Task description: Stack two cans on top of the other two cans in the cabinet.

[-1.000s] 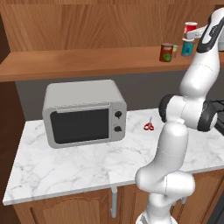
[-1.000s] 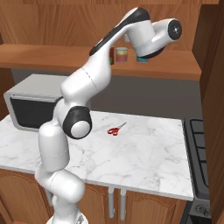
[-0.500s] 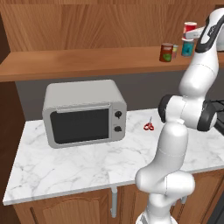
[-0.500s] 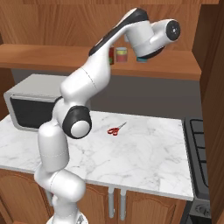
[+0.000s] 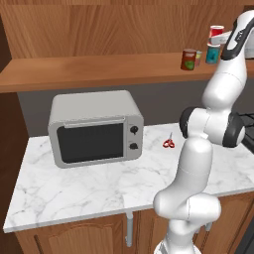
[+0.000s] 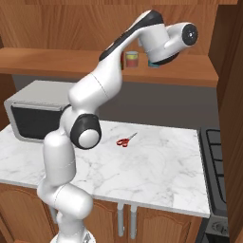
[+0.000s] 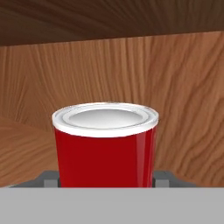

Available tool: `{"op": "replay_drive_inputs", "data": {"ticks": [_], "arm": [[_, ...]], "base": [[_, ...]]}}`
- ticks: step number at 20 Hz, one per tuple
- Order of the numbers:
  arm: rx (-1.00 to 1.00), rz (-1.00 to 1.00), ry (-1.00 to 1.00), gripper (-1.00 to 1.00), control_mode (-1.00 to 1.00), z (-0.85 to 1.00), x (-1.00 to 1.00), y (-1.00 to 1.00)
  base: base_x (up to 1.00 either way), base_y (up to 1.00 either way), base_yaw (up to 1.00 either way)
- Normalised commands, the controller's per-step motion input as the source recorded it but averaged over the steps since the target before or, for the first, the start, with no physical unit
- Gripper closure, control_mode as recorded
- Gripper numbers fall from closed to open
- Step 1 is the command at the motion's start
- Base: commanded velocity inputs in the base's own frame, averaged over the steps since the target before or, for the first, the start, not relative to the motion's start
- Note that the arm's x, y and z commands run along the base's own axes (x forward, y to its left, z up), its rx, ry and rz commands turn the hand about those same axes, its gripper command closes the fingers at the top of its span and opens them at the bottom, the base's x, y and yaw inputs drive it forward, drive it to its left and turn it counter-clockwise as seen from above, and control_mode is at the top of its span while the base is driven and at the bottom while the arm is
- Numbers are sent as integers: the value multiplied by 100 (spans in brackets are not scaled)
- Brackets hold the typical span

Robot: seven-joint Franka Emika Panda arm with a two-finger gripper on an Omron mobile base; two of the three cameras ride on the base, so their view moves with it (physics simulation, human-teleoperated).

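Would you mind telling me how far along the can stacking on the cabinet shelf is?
Nothing looks finished yet. In hand: the gripper is shut on the bright red can, held directly above the teal can; whether they touch is unclear. Left: releasing it, then stacking the dark red-brown can on the pale yellow-green can.

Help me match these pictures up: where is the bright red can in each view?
Left base view: red can at the upper right, above the teal can, beside the arm.
Right base view: I cannot make it out; the hand covers that spot over the shelf.
Hand view: centre, between the gripper's fingers, white lid up.
Shared landmark: the cabinet's wood back panel.
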Motion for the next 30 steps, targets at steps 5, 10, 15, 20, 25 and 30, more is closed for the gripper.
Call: {"op": "replay_drive_inputs", "data": {"ticks": [5,10,15,20,25,30], "arm": [[0,0,1,100,-100,0,2,0],[0,0,1,100,-100,-1,2,-1],[0,0,0,100,-100,-9,0,-4],[0,0,0,-100,-100,-7,0,-1],[1,0,0,-100,-100,0,1,0],[0,-1,0,-100,-100,7,-5,-1]], "base": [[0,0,0],[0,0,0],[0,0,0],[0,0,0],[0,0,0],[0,0,0]]}}
